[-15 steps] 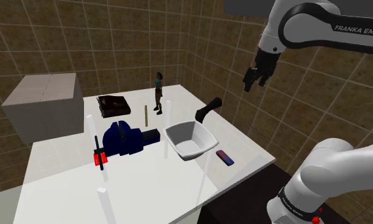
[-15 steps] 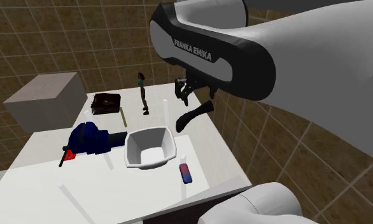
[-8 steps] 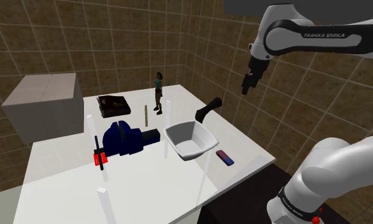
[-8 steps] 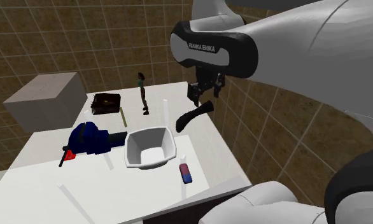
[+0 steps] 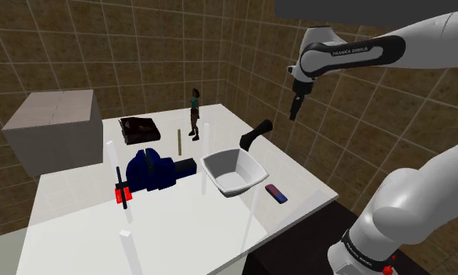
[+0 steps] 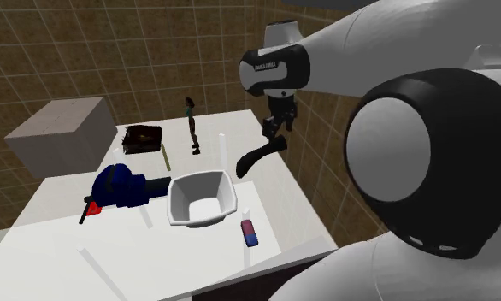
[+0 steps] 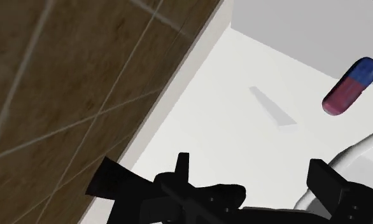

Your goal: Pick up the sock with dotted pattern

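The sock [image 5: 255, 134] is a plain black curved piece lying near the table's far right edge in the shoulder view; no dots show on it. It lies just beyond the white bowl [image 5: 234, 172] and is also seen in the second exterior view, sock [image 6: 259, 155]. My gripper [image 5: 294, 111] hangs in the air above and to the right of it, close to the tiled wall, gripper [image 6: 274, 130]. In the wrist view the gripper [image 7: 217, 177] has its black fingers [image 7: 112, 184] standing wide apart, with a dark shape low between them and nothing clasped.
On the white table [image 5: 180, 226] are a blue vise-like object [image 5: 153, 170], a small figurine [image 5: 195, 112], a dark brown box [image 5: 138, 127], a thin stick [image 5: 179, 141] and a red-and-blue capsule [image 5: 277, 193]. A grey block [image 5: 51, 129] stands at the shoulder view's left. Tiled walls close in behind.
The arm has swung toward the shoulder view's left and the gripper has come lower, closer to the spot above the sock. The fingers have stayed apart; nothing on the table moved.
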